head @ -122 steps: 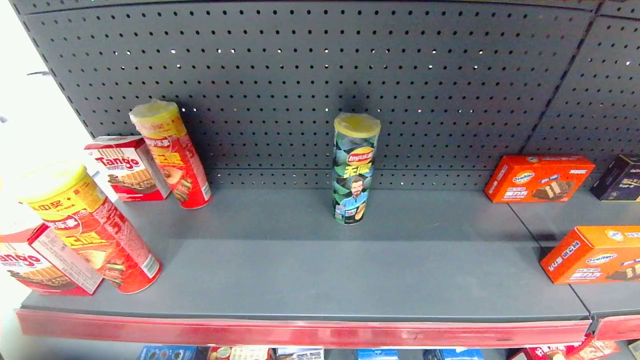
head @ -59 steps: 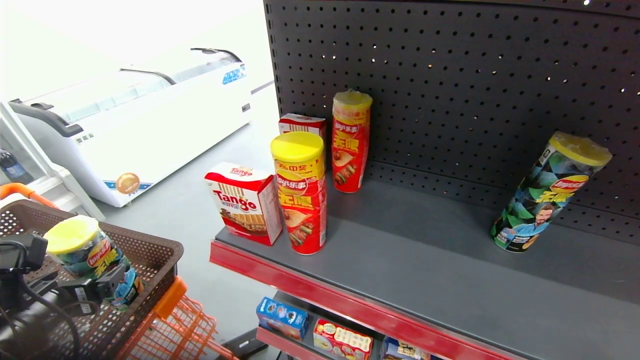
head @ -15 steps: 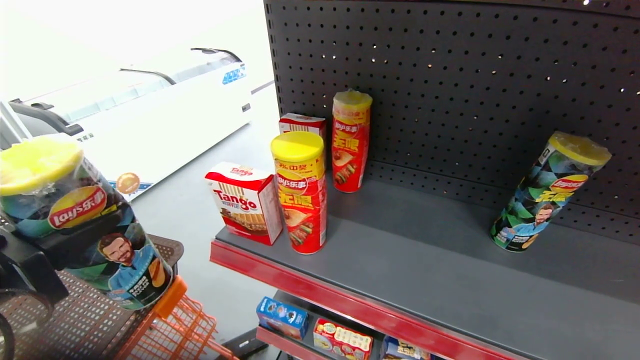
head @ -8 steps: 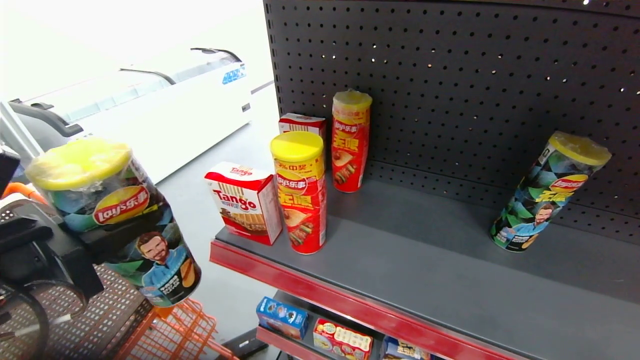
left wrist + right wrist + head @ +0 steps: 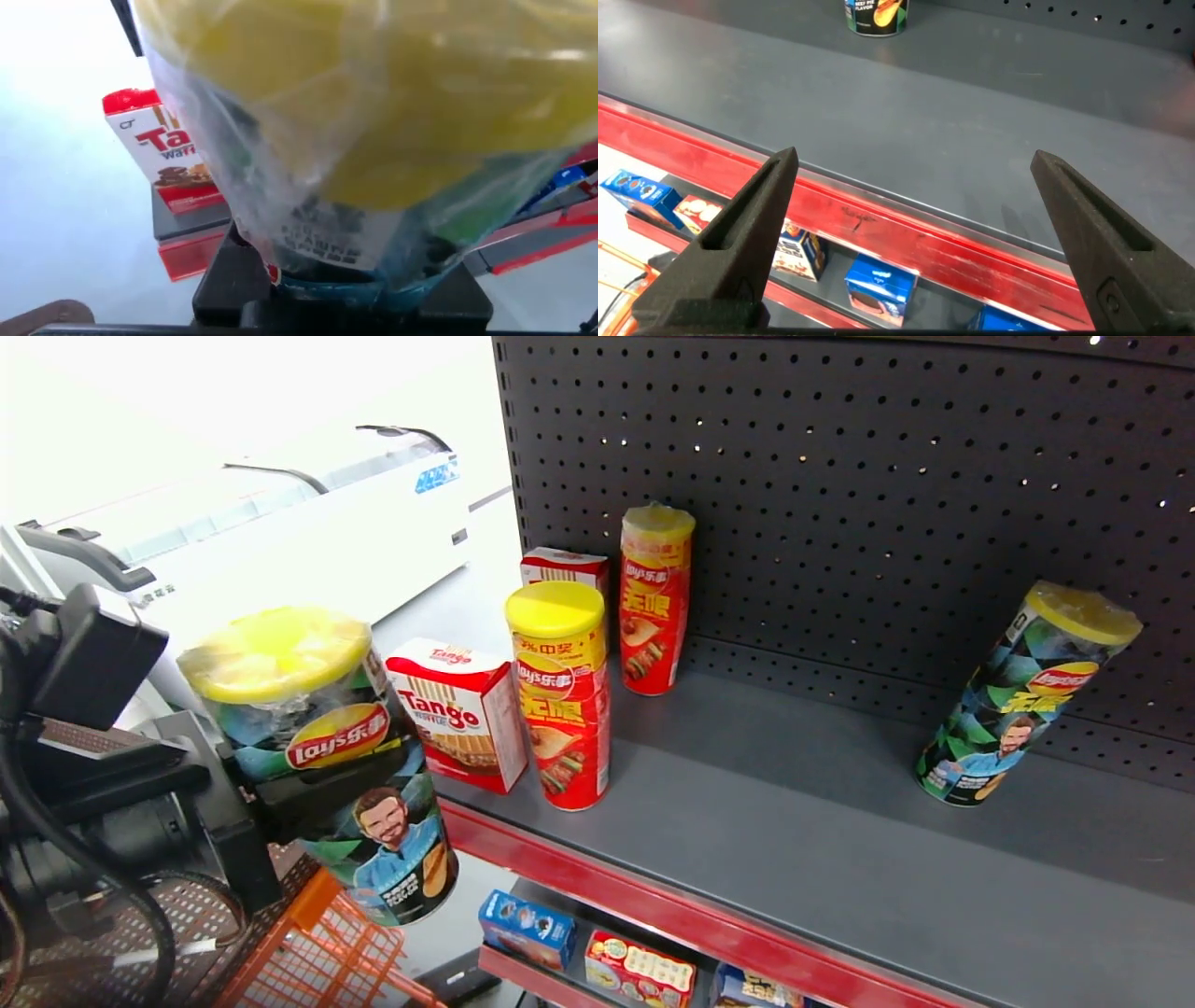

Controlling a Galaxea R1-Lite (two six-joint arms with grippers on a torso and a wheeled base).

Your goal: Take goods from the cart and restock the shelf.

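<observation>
My left gripper [image 5: 308, 784] is shut on a green chip can [image 5: 327, 756] with a yellow lid, held upright in the air just left of the shelf's front left corner and above the cart [image 5: 308, 933]. The same green chip can [image 5: 374, 140] looms close in the left wrist view, its lid toward the camera. A second green chip can [image 5: 1022, 695] stands on the grey shelf [image 5: 794, 859] near the pegboard. My right gripper [image 5: 920, 233] is open, hovering in front of the shelf [image 5: 971, 121] and its red front edge [image 5: 906, 233].
On the shelf's left end stand two red chip cans [image 5: 560, 695] and two red wafer boxes [image 5: 457, 714]. Snack boxes [image 5: 527, 929] fill the lower shelf. A white chest freezer [image 5: 261, 551] stands on the floor behind the cart. The shelf's middle is bare.
My left gripper has carried the green chip can up out of the cart and to the right, toward the shelf's front left corner. Things on the shelf have not moved.
</observation>
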